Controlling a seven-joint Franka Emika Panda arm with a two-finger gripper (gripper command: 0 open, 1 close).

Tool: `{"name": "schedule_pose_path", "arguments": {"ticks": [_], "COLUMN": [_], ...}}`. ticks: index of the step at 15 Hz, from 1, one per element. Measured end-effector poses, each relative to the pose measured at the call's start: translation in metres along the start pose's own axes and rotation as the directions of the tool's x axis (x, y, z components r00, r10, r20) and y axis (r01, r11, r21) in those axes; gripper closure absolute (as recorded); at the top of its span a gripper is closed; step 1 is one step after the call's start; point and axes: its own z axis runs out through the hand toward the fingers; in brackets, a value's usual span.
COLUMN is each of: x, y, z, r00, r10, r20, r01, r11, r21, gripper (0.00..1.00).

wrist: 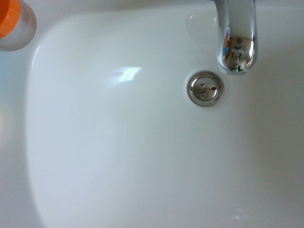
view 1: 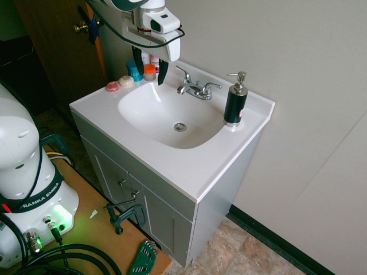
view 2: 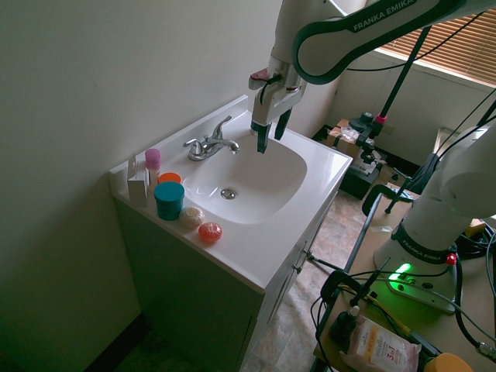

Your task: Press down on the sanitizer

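With the pincer (view 1: 151,70) open above the basin (view 1: 172,123), it should perhaps move sideways over the pump, close, then press the sanitizer (view 1: 235,103) straight down.

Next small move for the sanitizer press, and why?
Probably shift the gripper sideways, staying high, towards the black pump bottle: it stands across the faucet from the jars, and the wrist view shows basin, spout and orange-lidded jar, no pump.
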Motion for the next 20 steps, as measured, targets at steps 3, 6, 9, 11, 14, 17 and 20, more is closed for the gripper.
{"name": "schedule_pose_path", "arguments": {"ticks": [3, 6, 9, 11, 14, 17, 20], "x": [0.010, 0.065, 0.122, 0.149, 0.183, 0.207, 0.218], "y": [-0.002, -0.006, -0.002, 0.007, 0.027, 0.040, 0.042], "z": [-0.010, -0.049, -0.072, -0.080, -0.091, -0.097, -0.094], "r00": [1.000, 0.995, 0.984, 0.975, 0.962, 0.952, 0.947], "r10": [0.015, 0.090, 0.169, 0.214, 0.267, 0.302, 0.315], "r20": [-0.012, -0.041, -0.053, -0.055, -0.059, -0.055, -0.055], "r01": [-0.015, -0.087, -0.163, -0.207, -0.258, -0.292, -0.306], "r11": [1.000, 0.993, 0.981, 0.972, 0.958, 0.947, 0.943], "r21": [0.019, 0.075, 0.102, 0.113, 0.125, 0.133, 0.130], "gripper": [0.00, 1.00, 1.00, 1.00, 1.00, 1.00, 1.00]}}
